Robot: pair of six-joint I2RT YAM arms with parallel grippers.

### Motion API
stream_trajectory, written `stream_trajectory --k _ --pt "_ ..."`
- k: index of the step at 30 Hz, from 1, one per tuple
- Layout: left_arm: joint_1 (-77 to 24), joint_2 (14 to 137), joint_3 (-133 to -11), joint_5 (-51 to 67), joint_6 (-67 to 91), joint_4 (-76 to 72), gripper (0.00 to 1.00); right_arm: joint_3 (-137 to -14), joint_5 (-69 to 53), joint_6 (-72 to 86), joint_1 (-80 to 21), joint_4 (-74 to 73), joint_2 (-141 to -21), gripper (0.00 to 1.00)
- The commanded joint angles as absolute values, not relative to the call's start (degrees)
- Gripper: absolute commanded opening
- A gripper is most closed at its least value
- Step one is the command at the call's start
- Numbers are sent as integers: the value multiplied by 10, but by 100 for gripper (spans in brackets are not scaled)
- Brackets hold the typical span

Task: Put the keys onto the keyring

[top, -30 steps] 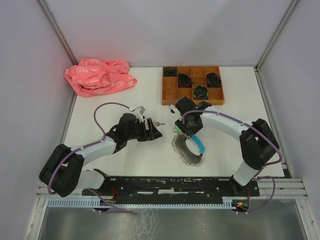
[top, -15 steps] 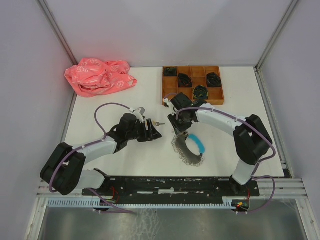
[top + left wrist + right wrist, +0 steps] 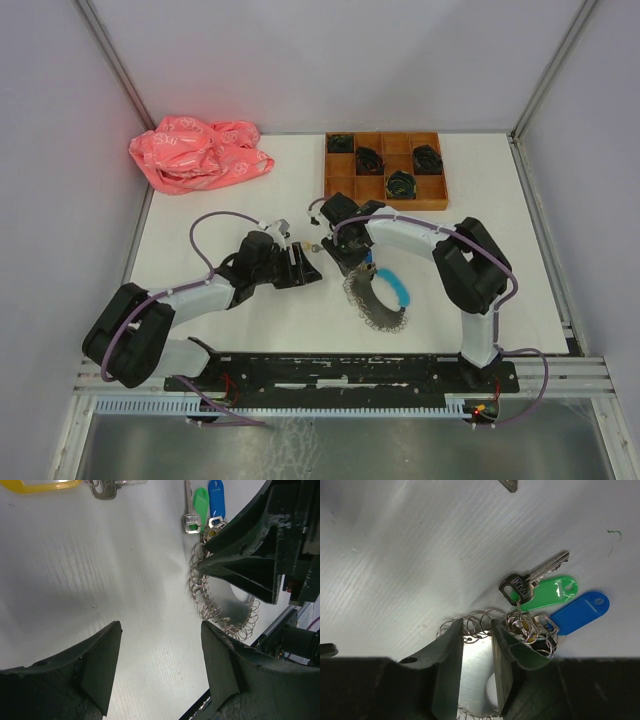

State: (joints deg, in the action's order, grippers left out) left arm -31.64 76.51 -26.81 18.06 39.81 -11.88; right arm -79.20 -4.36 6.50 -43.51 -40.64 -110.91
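The right pincer (image 3: pixel 476 630) is standing narrowed. Its two dark fingers (image 3: pixel 447 665) are still apart and closing over the silvery band and wire loops of the keyring (image 3: pixel 480 621), so it is not yet gripping the keyring at that edge. Just past its fingertips, a silver key (image 3: pixel 532 580) with a green tag (image 3: pixel 551 592) is lying flat on the white table (image 3: pixel 395 555). A blue tag (image 3: pixel 581 611) is lying just beside it. Both are fanning out from a cluster of small rings that is sitting against one finger. Seen from above, the rest of the hoop is trailing back from this pincer toward the arm bases. Its light-blue curved section (image 3: pixel 396 287) is lying on the side away from the left arm.

The left pincer (image 3: pixel 161 645) is standing near the right one. It is wide open and holding nothing, with only bare table showing in the gap. The keyring's loops are lying ahead of it on the right pincer's side, and the right pincer's fingers are coming down onto them. Farther ahead, a loose key (image 3: pixel 107 489) with a yellow tag (image 3: pixel 40 485) is lying on the table apart from the keyring, partly cut off by the frame edge.

Beyond both pincers, a wooden tray (image 3: pixel 340 188) is sitting with black coiled bundles (image 3: pixel 370 158) in several of its compartments. A crumpled pink bag (image 3: pixel 198 152) is lying well beyond the left pincer, at the far corner.
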Motion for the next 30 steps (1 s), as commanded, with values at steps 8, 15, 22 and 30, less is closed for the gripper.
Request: stream_trajectory --k 8,15,22,30 --pt "-318 755 -265 180 413 -140 71 -816 26 37 -442 -435 -1147 34" --pt "-318 739 -263 172 411 -128 71 -821 28 31 -442 -436 -1133 21" --pt "-318 715 -264 161 395 -126 71 -816 5 26 -443 -428 -1072 12" --pt "-319 679 -268 161 367 -146 71 -785 -24 29 -442 -388 -1012 2"
